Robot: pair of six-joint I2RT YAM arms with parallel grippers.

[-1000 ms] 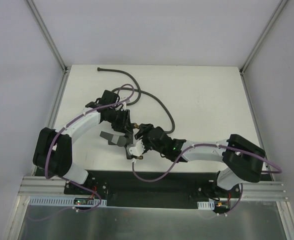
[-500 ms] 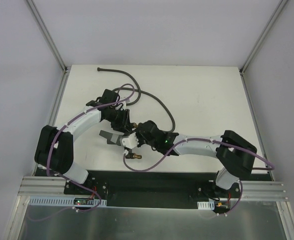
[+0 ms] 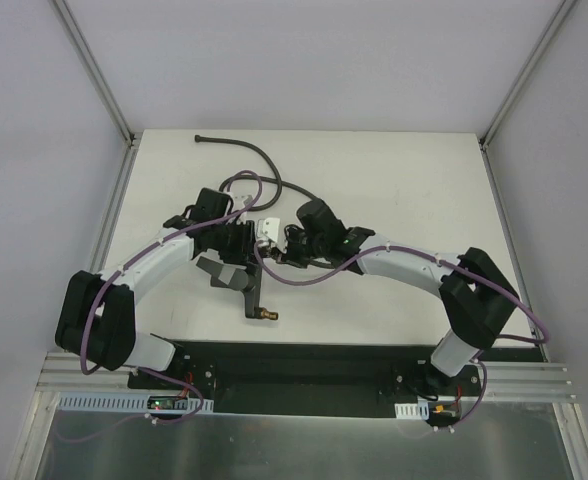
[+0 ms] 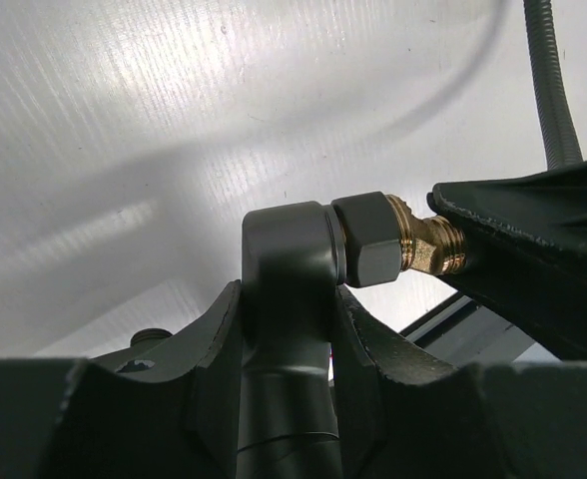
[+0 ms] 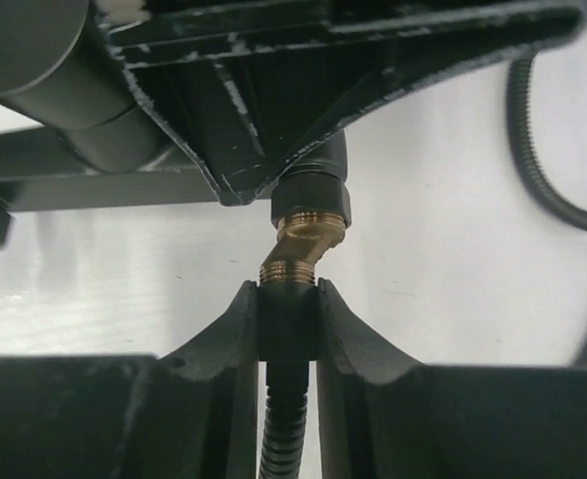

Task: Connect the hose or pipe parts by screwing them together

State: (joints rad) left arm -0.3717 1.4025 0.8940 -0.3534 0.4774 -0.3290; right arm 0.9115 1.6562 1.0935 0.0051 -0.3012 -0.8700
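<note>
Left claw pinches the forked fitting as anchor; right claw pinches the hose end, butted against brass thread for screwing

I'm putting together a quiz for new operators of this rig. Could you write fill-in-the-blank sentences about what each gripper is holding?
1. The left gripper is clamped on the grey body of the forked ____.
2. The right gripper is clamped on the end of the flexible ____.
3. The threaded end between the two grippers is ____-coloured, not grey.

Missing words: fitting; hose; brass.
</note>
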